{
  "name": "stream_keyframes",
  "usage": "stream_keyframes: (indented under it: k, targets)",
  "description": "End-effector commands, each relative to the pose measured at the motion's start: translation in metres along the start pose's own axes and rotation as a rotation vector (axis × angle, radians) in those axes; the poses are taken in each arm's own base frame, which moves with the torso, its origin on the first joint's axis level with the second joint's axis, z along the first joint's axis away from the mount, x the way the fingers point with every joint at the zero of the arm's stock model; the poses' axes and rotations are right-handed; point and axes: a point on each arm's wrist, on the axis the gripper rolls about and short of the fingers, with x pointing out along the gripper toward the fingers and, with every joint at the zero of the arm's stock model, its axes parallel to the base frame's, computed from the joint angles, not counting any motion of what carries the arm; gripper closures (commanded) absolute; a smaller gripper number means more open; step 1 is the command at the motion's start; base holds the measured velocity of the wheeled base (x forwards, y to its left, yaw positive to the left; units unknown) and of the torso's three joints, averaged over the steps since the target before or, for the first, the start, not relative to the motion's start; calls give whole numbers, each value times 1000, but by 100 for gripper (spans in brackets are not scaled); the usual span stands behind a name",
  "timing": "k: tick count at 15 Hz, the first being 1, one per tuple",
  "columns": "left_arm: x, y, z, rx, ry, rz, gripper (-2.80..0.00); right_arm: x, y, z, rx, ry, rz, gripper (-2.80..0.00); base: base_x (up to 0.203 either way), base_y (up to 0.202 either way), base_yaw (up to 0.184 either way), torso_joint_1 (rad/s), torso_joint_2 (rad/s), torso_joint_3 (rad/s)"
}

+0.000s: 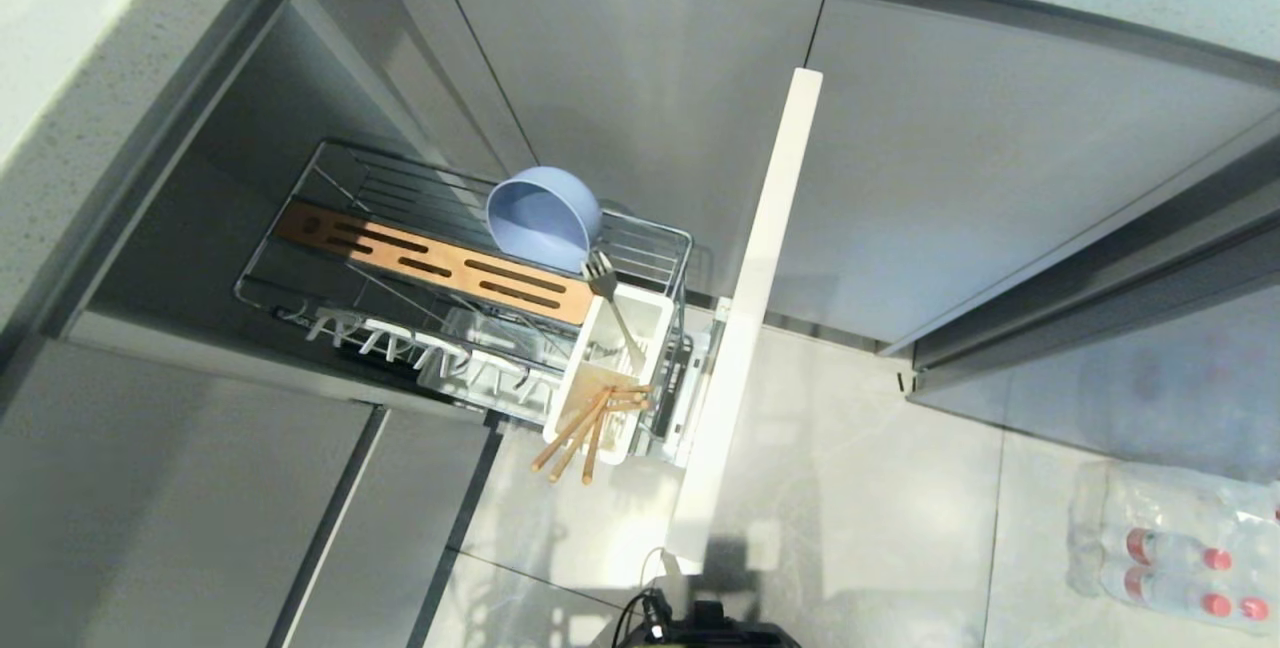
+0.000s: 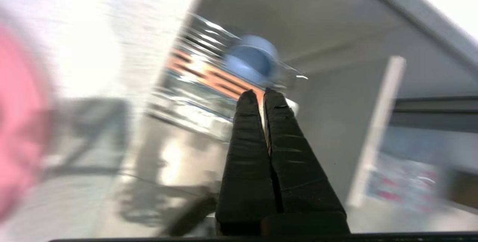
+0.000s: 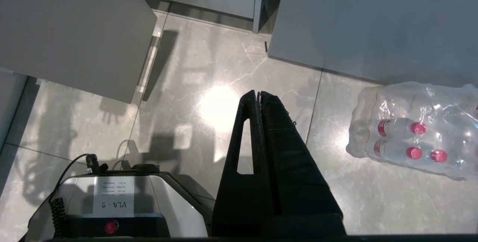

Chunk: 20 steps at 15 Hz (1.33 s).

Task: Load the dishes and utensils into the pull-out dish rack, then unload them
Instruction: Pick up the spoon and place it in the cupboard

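My left pincer was pressed together and held nothing. It pointed toward the pull-out rack, and the blue bowl lay just beyond its tips, resting on its side on the wires. I judged this arm the nearer one for the next reach. Beside the bowl the fork stood in the white cup with its prongs up, and the chopsticks leaned out of the cup's front end, their long axis toward the floor. A pink blur at the edge of the left wrist view was perhaps the plate. My right pincer was also pressed together, hanging over the floor. The base carried a label reading "VLA - 9", seen upside down.
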Motion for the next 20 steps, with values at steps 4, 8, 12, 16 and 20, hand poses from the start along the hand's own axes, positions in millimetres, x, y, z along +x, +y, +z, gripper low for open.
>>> stream_keyframes:
  k: [4, 8, 12, 16, 20]
  targets:
    - [3, 2, -10, 134, -51, 305, 0, 0, 0, 0, 1, 0, 1, 0, 0, 0, 0, 0, 0, 0]
    - [13, 12, -10, 205, -99, 532, 0, 0, 0, 0, 0, 0, 0, 0, 0, 0, 0, 0, 0, 0]
    - [11, 6, 4, 62, -243, 650, 0, 0, 0, 0, 0, 0, 0, 0, 0, 0, 0, 0, 0, 0]
    - [9, 9, 24, -160, -427, 749, 0, 0, 0, 0, 1, 0, 0, 0, 0, 0, 0, 0, 0, 0]
    - [14, 37, 23, -462, -536, 901, 0, 0, 0, 0, 0, 0, -1, 0, 0, 0, 0, 0, 0, 0]
